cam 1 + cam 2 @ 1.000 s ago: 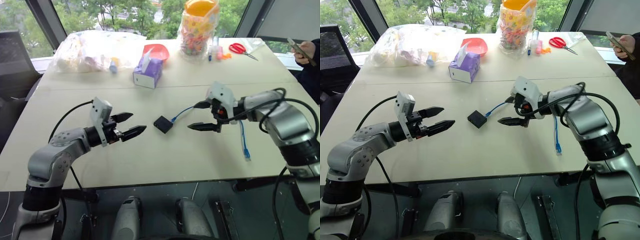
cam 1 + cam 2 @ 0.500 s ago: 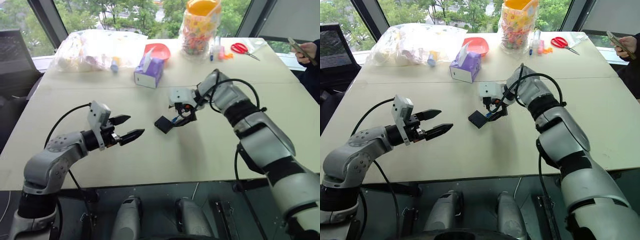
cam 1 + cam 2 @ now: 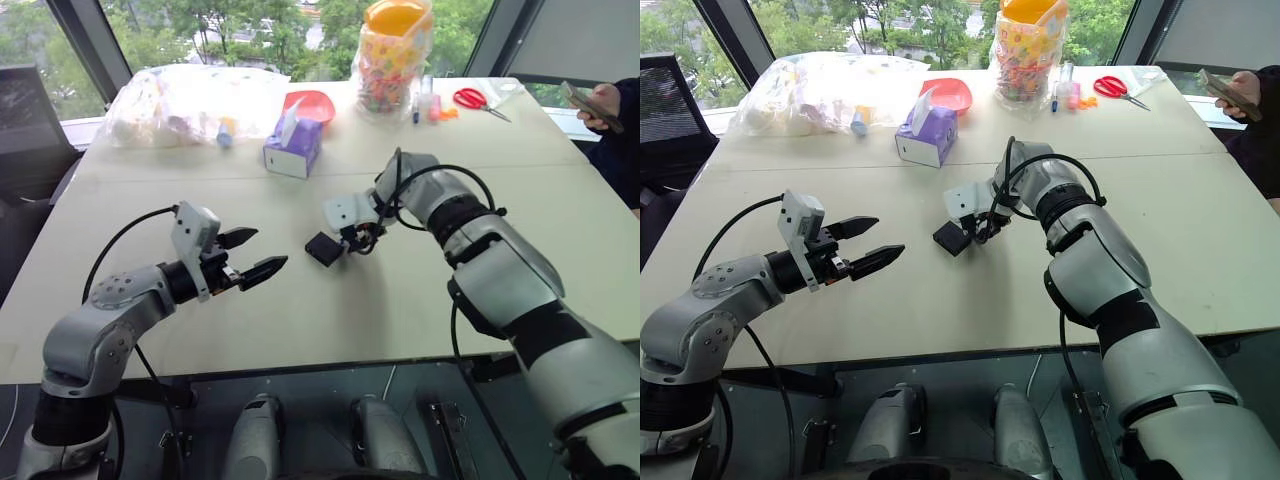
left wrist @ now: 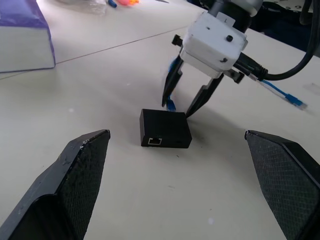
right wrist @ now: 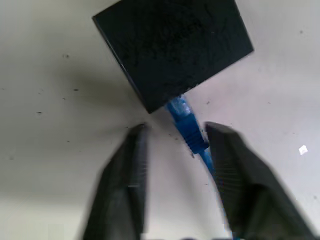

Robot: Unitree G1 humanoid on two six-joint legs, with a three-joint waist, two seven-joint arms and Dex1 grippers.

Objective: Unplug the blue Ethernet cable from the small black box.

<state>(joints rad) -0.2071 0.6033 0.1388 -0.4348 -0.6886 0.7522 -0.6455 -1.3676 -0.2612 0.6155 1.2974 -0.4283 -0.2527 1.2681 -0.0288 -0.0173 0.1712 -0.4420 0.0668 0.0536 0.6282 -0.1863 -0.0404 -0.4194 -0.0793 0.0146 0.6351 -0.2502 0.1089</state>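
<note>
Blue cable (image 5: 186,122), black box (image 5: 172,47)

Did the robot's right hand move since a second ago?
Yes. The right gripper swung toward the robot's left, from open table beside the small black box to right over the box's plug end. The purple tissue box stayed put.

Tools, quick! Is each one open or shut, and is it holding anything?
Left tool: open, holding nothing.
Right tool: open, one finger on each side of the blue Ethernet cable plug at the small black box, not gripping it.
</note>
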